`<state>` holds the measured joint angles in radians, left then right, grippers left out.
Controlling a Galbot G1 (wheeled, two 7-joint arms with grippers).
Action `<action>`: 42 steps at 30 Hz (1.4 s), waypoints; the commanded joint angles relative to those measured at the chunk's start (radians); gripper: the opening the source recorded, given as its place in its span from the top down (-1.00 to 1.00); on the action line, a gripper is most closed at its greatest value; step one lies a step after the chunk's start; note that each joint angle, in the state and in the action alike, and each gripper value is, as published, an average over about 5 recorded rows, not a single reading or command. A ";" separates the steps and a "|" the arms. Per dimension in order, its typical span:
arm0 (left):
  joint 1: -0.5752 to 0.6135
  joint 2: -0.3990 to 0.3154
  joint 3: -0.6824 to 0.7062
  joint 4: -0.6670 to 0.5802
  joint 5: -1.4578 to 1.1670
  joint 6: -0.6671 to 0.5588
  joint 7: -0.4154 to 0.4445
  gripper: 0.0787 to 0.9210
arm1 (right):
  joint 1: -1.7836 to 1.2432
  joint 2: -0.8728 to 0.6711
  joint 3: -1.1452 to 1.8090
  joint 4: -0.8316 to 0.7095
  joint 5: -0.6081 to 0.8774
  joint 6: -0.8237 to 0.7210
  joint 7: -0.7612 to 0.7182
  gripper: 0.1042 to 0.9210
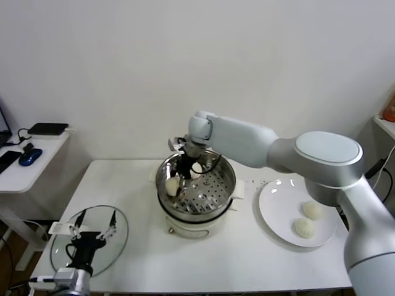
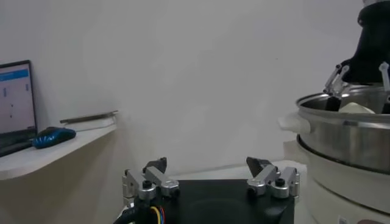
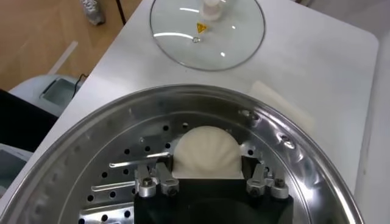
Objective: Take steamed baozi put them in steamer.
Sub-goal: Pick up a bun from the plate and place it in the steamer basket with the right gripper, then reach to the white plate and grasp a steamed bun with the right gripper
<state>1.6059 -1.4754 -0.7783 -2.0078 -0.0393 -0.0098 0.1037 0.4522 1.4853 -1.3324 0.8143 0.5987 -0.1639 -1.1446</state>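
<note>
Left end effector (image 1: 94, 223) open over lid (image 1: 117, 243); right end effector (image 3: 207, 176) grips baozi (image 3: 206, 152) inside steamer (image 1: 226, 185).

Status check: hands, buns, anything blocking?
Right hand in steamer, around a bun. Left hand open, idle above lid. Two buns on plate. Nothing blocking.

Creamy-white baozi (image 3: 204, 152) lies on the shiny silver steamer (image 3: 122, 134) tray, dotted with round holes.
</note>
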 commanded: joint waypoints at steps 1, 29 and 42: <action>0.000 -0.001 0.001 0.000 0.000 0.001 0.000 -0.77 | -0.004 0.002 0.001 0.000 -0.006 0.000 -0.002 -0.46; 0.002 -0.003 -0.001 0.002 -0.001 0.000 -0.001 -0.77 | 0.091 -0.099 -0.014 0.114 0.022 0.000 -0.019 -0.76; 0.004 -0.003 0.013 -0.007 0.007 0.003 0.001 -0.77 | 0.389 -0.600 -0.144 0.537 0.049 0.049 -0.071 -0.76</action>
<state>1.6095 -1.4782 -0.7681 -2.0131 -0.0349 -0.0083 0.1034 0.6869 1.1661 -1.4153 1.1279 0.6505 -0.1425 -1.1942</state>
